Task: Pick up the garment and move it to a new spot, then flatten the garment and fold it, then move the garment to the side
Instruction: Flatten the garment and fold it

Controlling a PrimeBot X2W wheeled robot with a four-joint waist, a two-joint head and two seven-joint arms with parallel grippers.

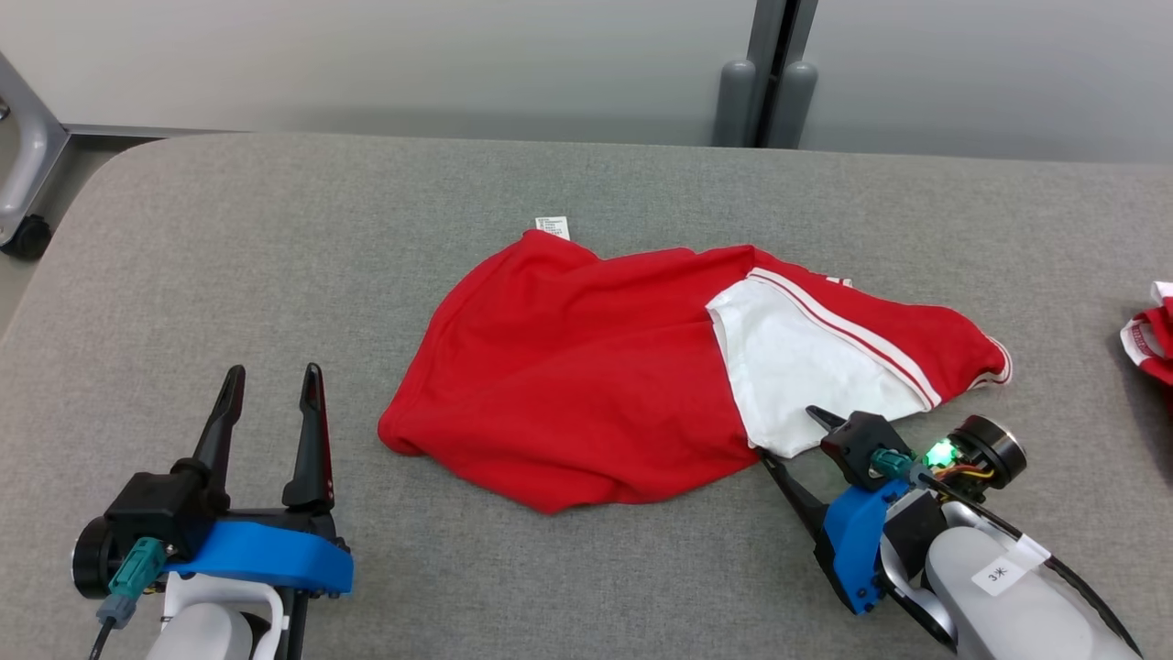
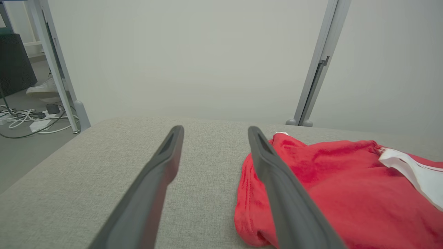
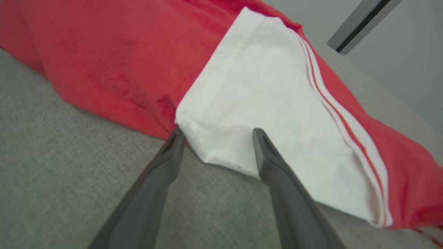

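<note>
I am judging the garment (image 1: 568,385) soft, light and floppy, so I am straddling its white corner (image 3: 221,138) with my right jaws spread, my left jaws idling spread beside it.

Red garment (image 1: 586,403) lies crumpled mid table (image 1: 275,257), grey cloth top. White panel (image 1: 797,367) w/ red-white stripes shows on its right part; small tag (image 1: 553,225) sticks out at the far edge. L gripper (image 1: 275,368) at lower left, fingers spread wide, pointing up-view over bare table, apart from garment's left end. R gripper (image 1: 786,433) at lower right, angled up-left, fingers spread at the panel's near corner: one tip over the white edge, other just beside the red hem, not closed on it. Green light (image 1: 939,453) lit on R wrist; sticker (image 1: 997,575) on forearm. Second red-white item (image 1: 1153,344) at right edge, well apart. Two grey posts (image 1: 765,101) behind table; caster (image 1: 27,236) far left.
</note>
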